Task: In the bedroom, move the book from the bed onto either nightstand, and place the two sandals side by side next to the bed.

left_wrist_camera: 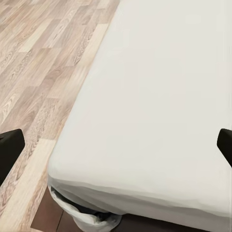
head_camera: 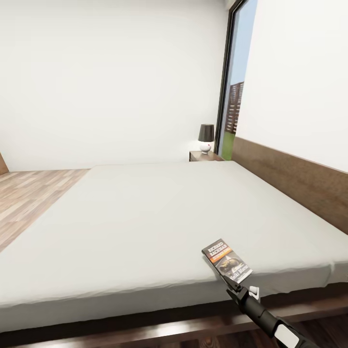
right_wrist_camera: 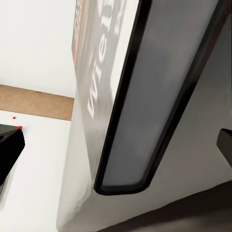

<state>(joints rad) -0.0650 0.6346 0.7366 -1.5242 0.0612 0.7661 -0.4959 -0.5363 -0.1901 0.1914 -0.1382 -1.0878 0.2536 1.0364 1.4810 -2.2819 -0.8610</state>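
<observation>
A small thin paperback book (head_camera: 226,261) with a dark cover, an orange band and white lettering is seen at the near edge of the large low bed (head_camera: 145,212), its plain light grey mattress set in a dark brown wooden frame. The book's lower end is between the wide-open fingers of the right gripper (head_camera: 235,286), its black arm reaching up from the lower right. Beyond the bed's far corner, a small dark brown wooden nightstand (head_camera: 202,156) is topped by a white-based, dark-shaded lamp (head_camera: 206,137). The left gripper's fingers (left_wrist_camera: 9,147) are held wide apart above the mattress corner and the brown wood-plank floor (left_wrist_camera: 34,72).
</observation>
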